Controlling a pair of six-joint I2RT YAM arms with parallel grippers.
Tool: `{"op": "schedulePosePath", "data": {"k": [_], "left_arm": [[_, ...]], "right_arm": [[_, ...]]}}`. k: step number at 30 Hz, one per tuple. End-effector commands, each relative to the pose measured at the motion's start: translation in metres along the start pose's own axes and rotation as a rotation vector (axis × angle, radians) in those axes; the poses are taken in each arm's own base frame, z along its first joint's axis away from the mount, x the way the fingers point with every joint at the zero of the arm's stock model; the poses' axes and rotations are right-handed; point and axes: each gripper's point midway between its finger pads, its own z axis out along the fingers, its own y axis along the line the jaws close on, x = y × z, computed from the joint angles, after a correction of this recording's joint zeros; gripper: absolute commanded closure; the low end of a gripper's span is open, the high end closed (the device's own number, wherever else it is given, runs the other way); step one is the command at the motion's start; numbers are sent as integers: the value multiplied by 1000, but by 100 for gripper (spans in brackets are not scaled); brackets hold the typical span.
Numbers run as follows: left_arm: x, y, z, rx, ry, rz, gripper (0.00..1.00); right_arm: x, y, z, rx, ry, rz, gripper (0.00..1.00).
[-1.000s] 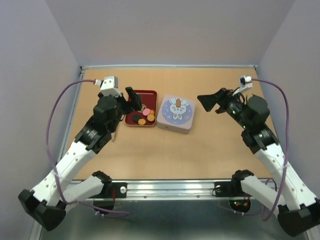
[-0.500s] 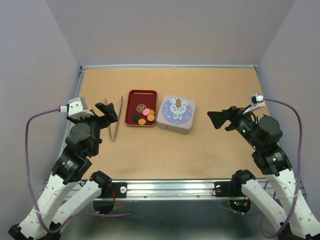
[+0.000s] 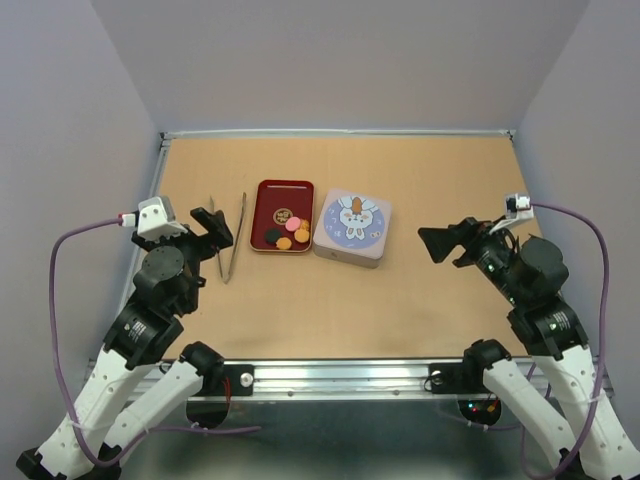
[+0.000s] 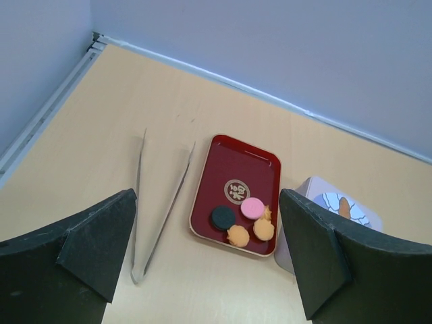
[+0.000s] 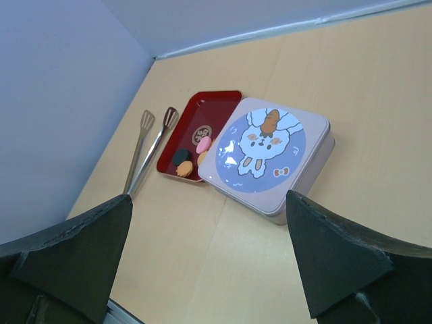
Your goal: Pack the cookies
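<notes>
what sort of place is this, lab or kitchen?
Probably a lab test cell: plain grey walls box in a wooden tabletop, both arms bolt to a metal rail, and the props look staged: red tray, tongs, tin.

You'll find the cookies (image 3: 286, 233) lying flat in one small cluster at the near end of the red tray (image 3: 286, 195), crowded toward its near right corner. From the left wrist view you can pick out a black one (image 4: 222, 217), a pink one (image 4: 252, 207) just beside it on the right, and orange ones (image 4: 237, 235) along the tray's near edge. All are small round discs, lying close together or touching.
</notes>
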Motion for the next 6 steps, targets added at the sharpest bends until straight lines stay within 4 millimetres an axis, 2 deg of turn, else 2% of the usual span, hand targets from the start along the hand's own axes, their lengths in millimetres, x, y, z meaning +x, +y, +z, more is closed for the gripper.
{"op": "schedulePosePath", "data": {"k": [1,6], "left_arm": [[-16,1,-1,-17,-40,-24,1],[-21,1,-1,-15,-53,-13,1]], "right_arm": [[-6,-2,-5,11,-36,-28,0],[0,-3,-1,8,-6,-37,0]]}}
